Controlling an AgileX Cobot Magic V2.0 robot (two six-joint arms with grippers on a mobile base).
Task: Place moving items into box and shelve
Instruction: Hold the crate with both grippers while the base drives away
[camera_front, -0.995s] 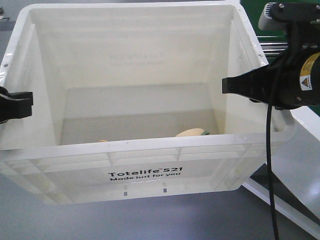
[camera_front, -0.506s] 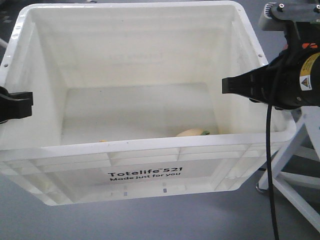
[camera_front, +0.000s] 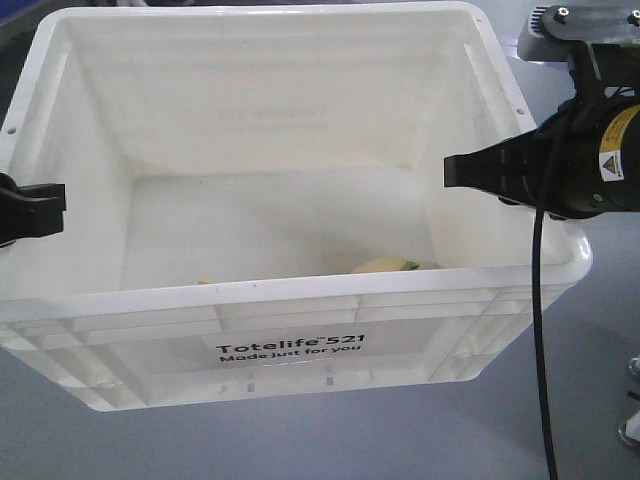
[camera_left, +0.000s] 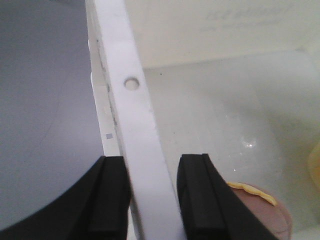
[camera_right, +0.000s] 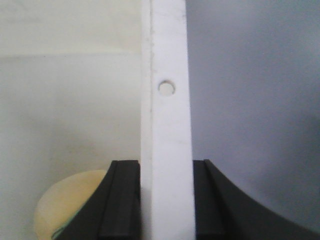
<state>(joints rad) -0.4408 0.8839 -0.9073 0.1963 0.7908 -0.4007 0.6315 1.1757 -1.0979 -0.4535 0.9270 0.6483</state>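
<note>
The white box (camera_front: 300, 292), printed "Totelife 521", hangs above the grey floor between my two arms. My left gripper (camera_front: 38, 208) is shut on its left rim (camera_left: 131, 100), one finger on each side (camera_left: 152, 167). On the right rim (camera_right: 166, 60), my right gripper (camera_front: 470, 170) is clamped the same way (camera_right: 166, 169). Both moving items lie inside on the box floor, near the front wall. The pale yellow one with a green edge (camera_front: 385, 265) (camera_right: 70, 200) is at the right. The greyish-pink one (camera_left: 262, 215) is at the left, mostly hidden behind the front wall.
Grey floor (camera_front: 560, 400) lies under and around the box. Small metal feet or casters (camera_front: 632, 400) show at the right edge. A dark patch (camera_front: 15, 50) sits at the upper left.
The box and both grippers keep their places in the view. The background has shifted: the white frame and rails at the right have slid out of sight, leaving bare floor.
</note>
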